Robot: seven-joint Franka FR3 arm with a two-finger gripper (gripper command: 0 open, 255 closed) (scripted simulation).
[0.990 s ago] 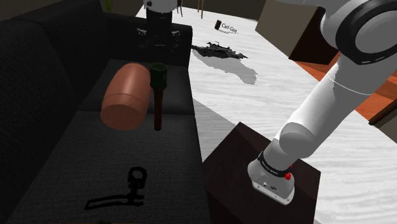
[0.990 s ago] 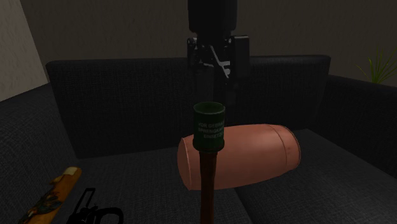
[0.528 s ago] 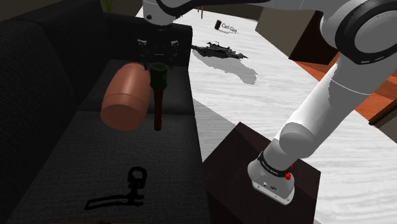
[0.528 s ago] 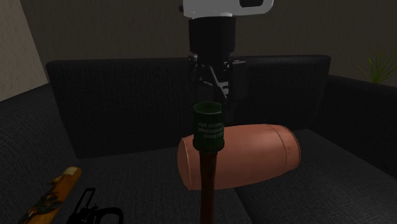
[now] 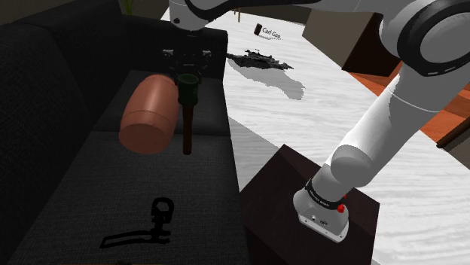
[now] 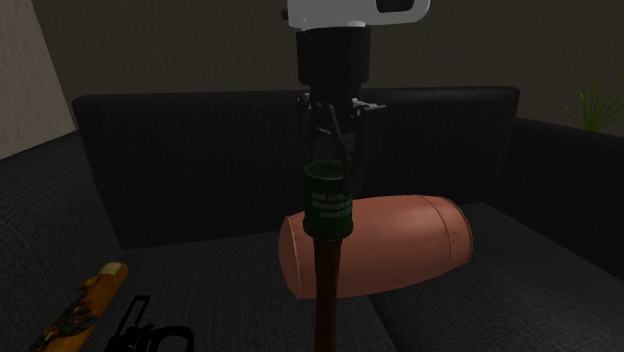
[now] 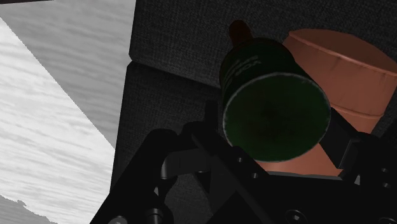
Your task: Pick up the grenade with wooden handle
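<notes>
The grenade stands upright on the dark sofa seat (image 5: 151, 188); it has a dark green head (image 5: 185, 87) and a brown wooden handle (image 5: 187, 132). It stands next to a brown cushion. My black gripper (image 5: 186, 73) reaches down from above toward the head end. In the wrist view the round green head (image 7: 273, 95) shows just beyond the two open fingers (image 7: 212, 130). From the second exterior view the gripper (image 6: 337, 150) stands directly over the head (image 6: 329, 205), and the handle (image 6: 327, 300) runs straight down below it.
A brown cylindrical cushion (image 5: 149, 113) lies beside the grenade. A small black object (image 5: 161, 212) sits further along the seat, and an orange-brown object (image 6: 85, 300) lies near it. The sofa's backrest (image 6: 180, 160) rises behind. White floor (image 5: 316, 105) and my stand (image 5: 294, 196) lie beside the sofa.
The gripper came down toward the grenade's head, its fingers still open. The grenade has not moved.
</notes>
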